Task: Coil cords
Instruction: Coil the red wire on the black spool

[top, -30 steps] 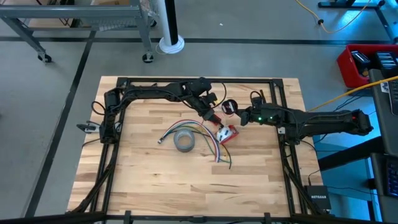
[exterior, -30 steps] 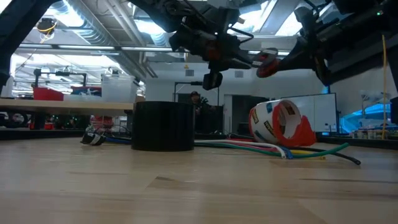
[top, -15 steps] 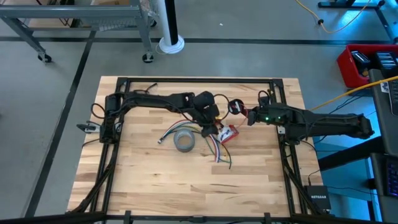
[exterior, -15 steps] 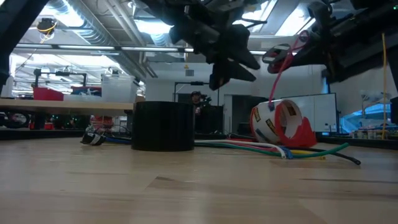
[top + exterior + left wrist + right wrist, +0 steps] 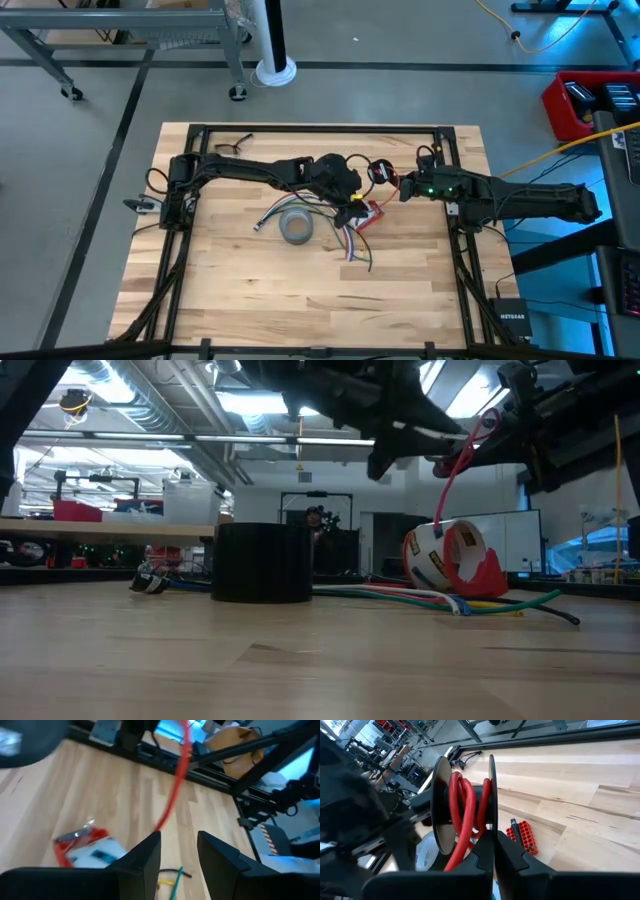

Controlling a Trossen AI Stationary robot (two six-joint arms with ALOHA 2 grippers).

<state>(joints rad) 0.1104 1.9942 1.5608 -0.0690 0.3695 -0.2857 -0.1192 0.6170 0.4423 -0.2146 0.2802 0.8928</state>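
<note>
The right end effector (image 5: 492, 850) is pinched shut on the rim of a small black spool (image 5: 465, 802) with red cord (image 5: 462, 825) wound around its hub, holding it above the bench (image 5: 240, 290) at about two o'clock from the bench's middle. From the spool the loose run of cord hangs down toward seven o'clock, ending near the red tape dispenser (image 5: 367, 214) — in the low view it drops in a slack curve to that dispenser. The left end effector (image 5: 179, 851) has its fingers parted and empty, with the red cord passing just ahead of the gap and not between them. It sits at about eight o'clock from the spool, near it, so the left arm is the one placed to catch the slack strand. A grey tape roll (image 5: 296, 227) and a fan of coloured wires (image 5: 345, 240) lie beside the dispenser.
</note>
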